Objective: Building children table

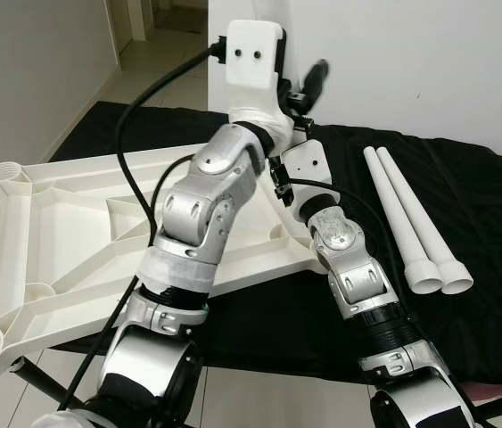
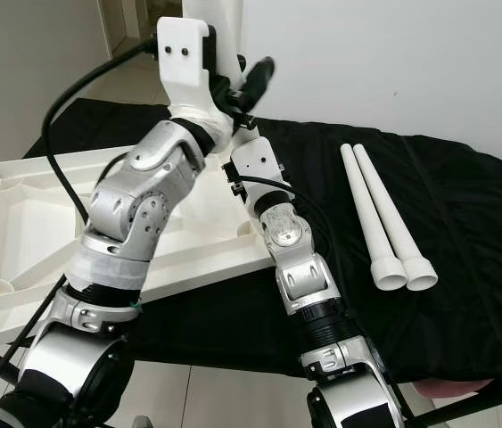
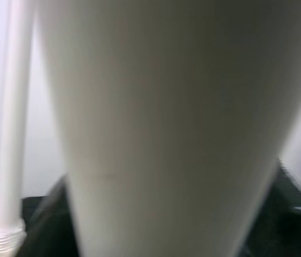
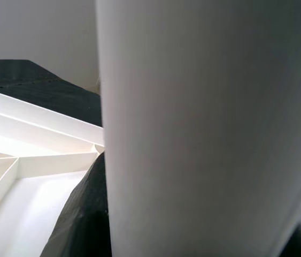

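Observation:
The white plastic tabletop [image 1: 63, 232] lies upside down on a black cloth, with round leg sockets at its corners. Both my arms reach up to its far right corner. An upright white table leg [image 2: 222, 25] rises there behind my left wrist's white camera housing [image 2: 184, 58], which hides only part of the left gripper. The same leg [image 3: 171, 134] is pressed close against the left wrist view and is just as close as the leg [image 4: 203, 128] in the right wrist view. My right gripper [image 2: 252, 76] is shut on this leg, one black finger [image 1: 316, 78] lying along its side.
Two more white legs [image 1: 411, 223] lie side by side on the cloth [image 1: 482, 205] to the right, wide ends toward me. A slim white leg with a ridged end [image 3: 8, 134] shows in the left wrist view. A white wall stands close behind, with an open doorway at the far left.

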Motion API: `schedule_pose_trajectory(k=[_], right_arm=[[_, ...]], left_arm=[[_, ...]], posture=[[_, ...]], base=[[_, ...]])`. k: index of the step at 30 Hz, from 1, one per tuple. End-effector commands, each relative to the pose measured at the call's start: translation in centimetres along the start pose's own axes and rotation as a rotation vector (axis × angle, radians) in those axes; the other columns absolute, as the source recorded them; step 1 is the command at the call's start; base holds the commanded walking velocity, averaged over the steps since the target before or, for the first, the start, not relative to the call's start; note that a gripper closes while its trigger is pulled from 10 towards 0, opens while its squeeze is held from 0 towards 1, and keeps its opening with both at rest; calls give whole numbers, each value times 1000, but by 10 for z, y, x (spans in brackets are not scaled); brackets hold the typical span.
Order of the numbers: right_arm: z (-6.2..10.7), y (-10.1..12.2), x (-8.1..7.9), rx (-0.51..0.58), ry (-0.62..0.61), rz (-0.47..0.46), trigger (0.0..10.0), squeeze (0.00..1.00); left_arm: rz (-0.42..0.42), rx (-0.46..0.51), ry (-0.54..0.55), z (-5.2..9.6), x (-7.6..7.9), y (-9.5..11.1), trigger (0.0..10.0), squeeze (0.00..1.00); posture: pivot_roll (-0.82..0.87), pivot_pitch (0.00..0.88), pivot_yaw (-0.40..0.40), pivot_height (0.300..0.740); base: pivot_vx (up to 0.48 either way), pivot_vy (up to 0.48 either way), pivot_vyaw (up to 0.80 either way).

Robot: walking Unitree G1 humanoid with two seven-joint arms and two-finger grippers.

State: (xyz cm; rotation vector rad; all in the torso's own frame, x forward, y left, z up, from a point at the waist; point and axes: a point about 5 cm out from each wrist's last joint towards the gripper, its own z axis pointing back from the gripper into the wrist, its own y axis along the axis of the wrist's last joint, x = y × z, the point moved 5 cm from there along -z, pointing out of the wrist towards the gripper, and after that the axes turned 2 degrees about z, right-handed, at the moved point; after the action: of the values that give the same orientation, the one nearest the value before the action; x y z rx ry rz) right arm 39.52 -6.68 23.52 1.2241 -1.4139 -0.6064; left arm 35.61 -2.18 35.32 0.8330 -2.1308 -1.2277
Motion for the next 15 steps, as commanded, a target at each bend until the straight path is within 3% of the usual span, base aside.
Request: schedule_pose_trajectory(k=[1, 5, 7, 13, 14, 15], right_arm=[[-2, -4, 2, -32, -31, -19, 10000, 0], [-2, -6, 4, -41, -47, -27, 10000, 0], [-2, -11, 12, -68, -94, -72, 10000, 0], [0, -18, 27, -96, -180, -177, 10000, 0], [1, -20, 30, -102, -197, -205, 10000, 0], [1, -20, 30, -102, -197, -205, 10000, 0]], left_arm=[[24, 20, -92, -1, 18, 6, 10000, 1000], [26, 26, -98, 0, 19, 7, 10000, 1000], [71, 22, -117, 1, 21, 8, 10000, 1000], [97, 19, -123, 3, 19, 10, 10000, 988], [88, 18, -119, 4, 18, 10, 10000, 0], [88, 18, -119, 4, 18, 10, 10000, 0]], posture=[[-14, 0, -53, 740], [-11, 0, -56, 740], [-9, 0, -59, 740], [-3, 0, -61, 740], [-2, 0, -61, 740], [-2, 0, -61, 740]], base=[[0, 0, 0], [0, 0, 0], [0, 0, 0], [0, 0, 0], [0, 0, 0], [0, 0, 0]])
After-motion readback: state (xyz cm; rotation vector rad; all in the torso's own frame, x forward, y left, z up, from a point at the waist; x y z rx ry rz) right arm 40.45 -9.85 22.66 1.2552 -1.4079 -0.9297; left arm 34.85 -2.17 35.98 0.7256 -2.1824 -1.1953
